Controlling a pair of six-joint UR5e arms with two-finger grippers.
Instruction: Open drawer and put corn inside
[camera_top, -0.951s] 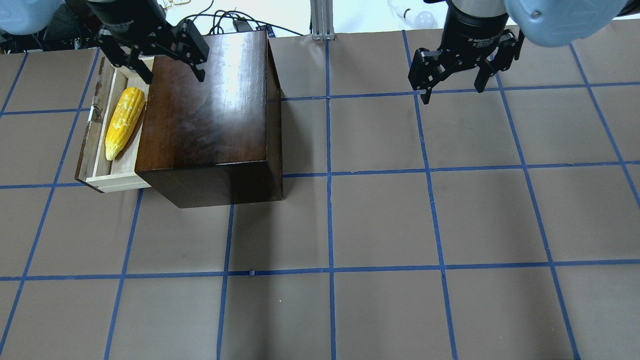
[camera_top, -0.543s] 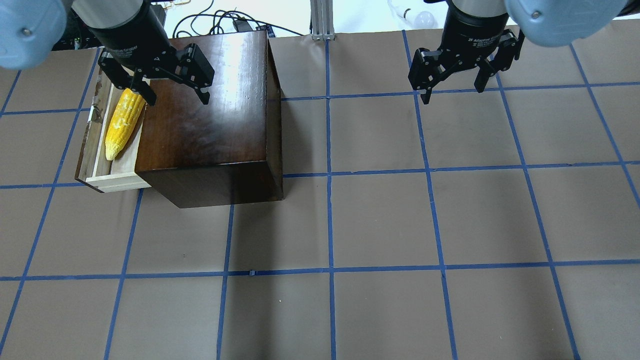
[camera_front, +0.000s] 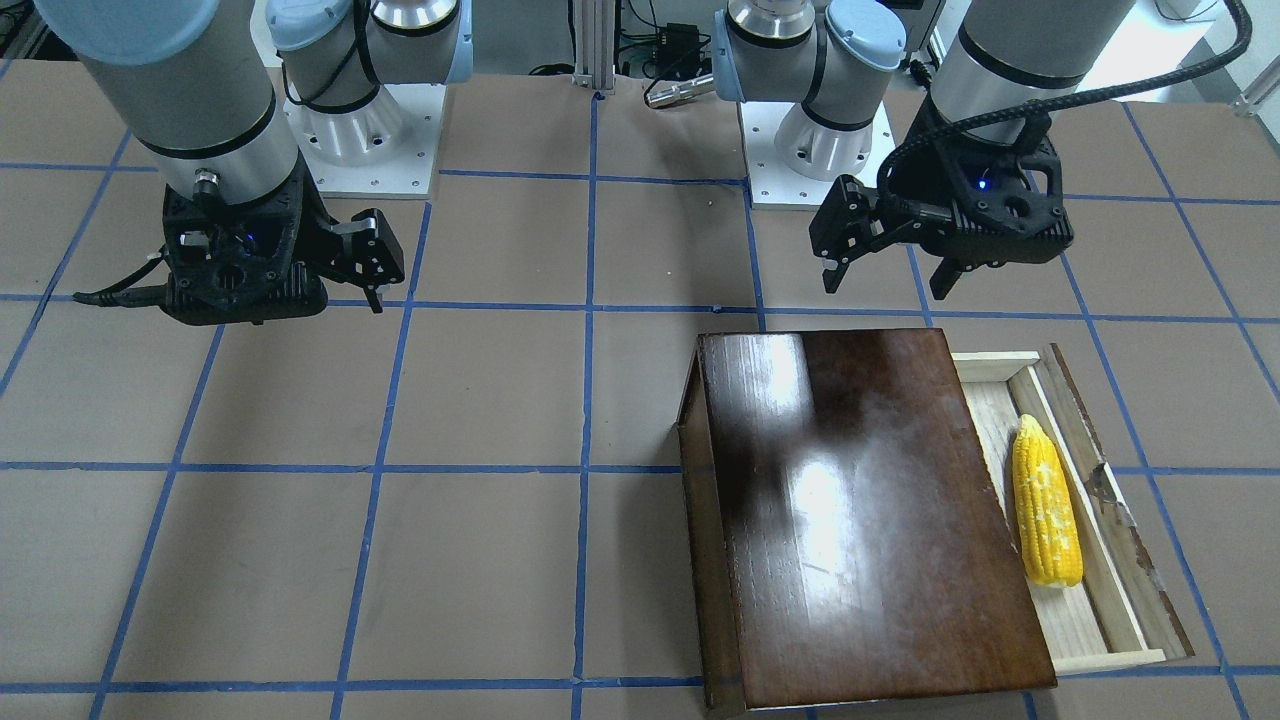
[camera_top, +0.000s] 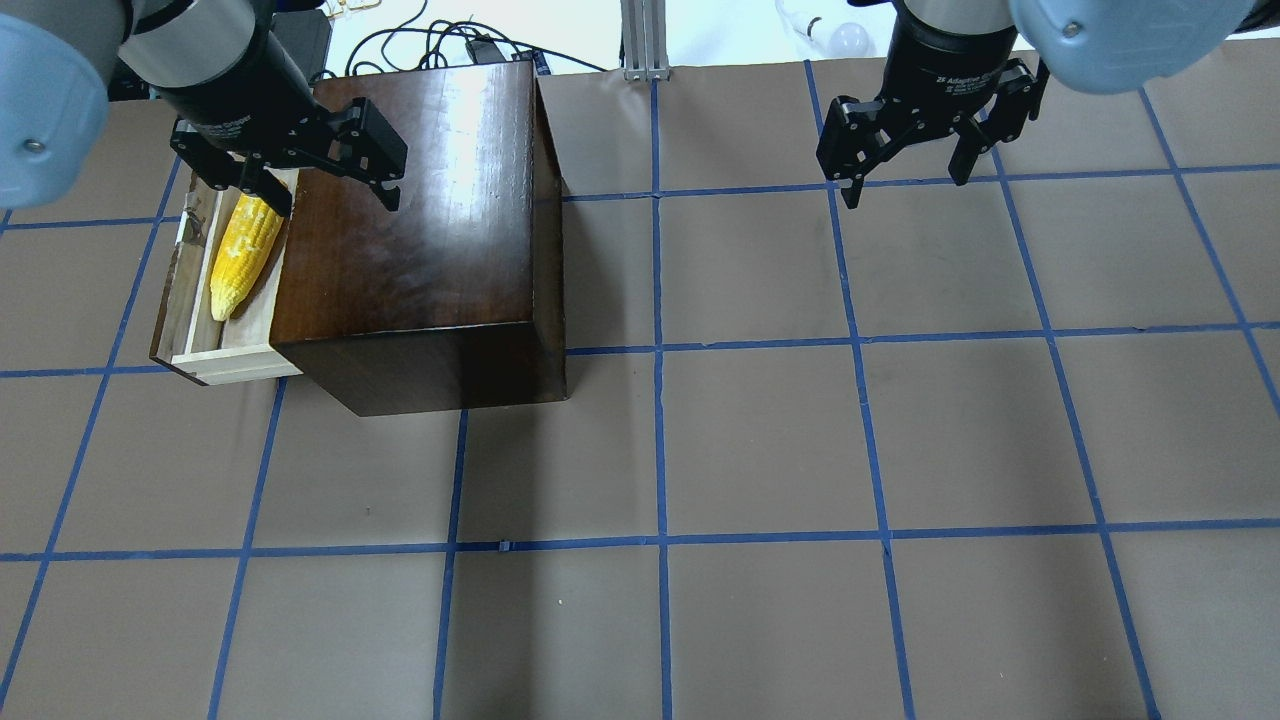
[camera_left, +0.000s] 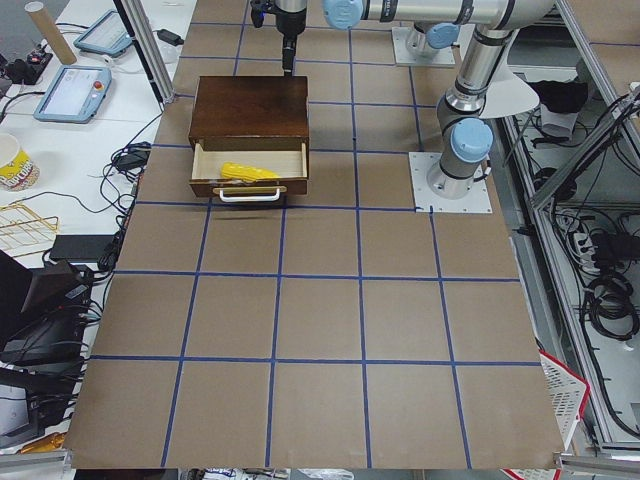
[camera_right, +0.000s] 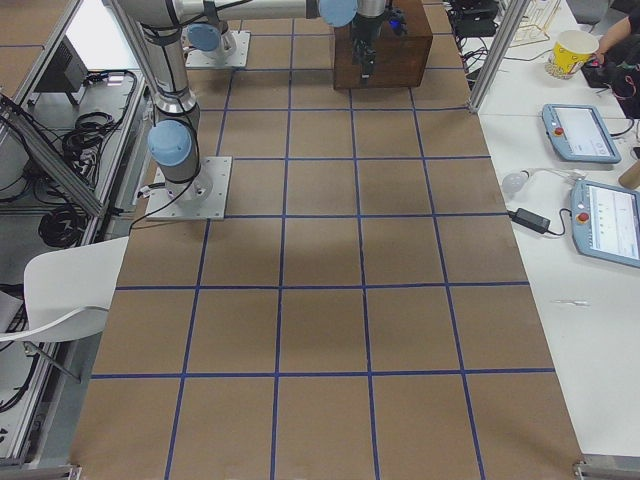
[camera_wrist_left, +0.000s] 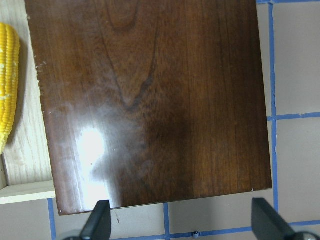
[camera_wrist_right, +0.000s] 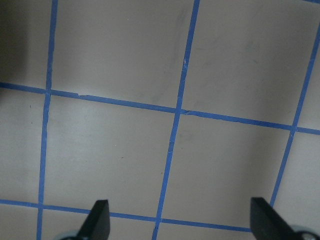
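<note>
High over the cabinet (camera_top: 420, 240), I am holding my left hand (camera_top: 335, 195) spread and empty, because the corn (camera_top: 240, 262) is lying lengthwise inside the pulled-out drawer (camera_top: 188, 325), touching neither finger. My right hand (camera_top: 908, 186), also spread, is hovering well apart over the counter (camera_top: 760, 440), keeping clear.

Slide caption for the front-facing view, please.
Yellow corn cob lies in the open pale-wood drawer; left gripper hovers open nearby.

The brown table (camera_top: 760, 440), gridded with blue tape, carries a dark glossy cabinet (camera_top: 420, 230) (top shining) at the overhead view's upper left, near the far edge.
</note>
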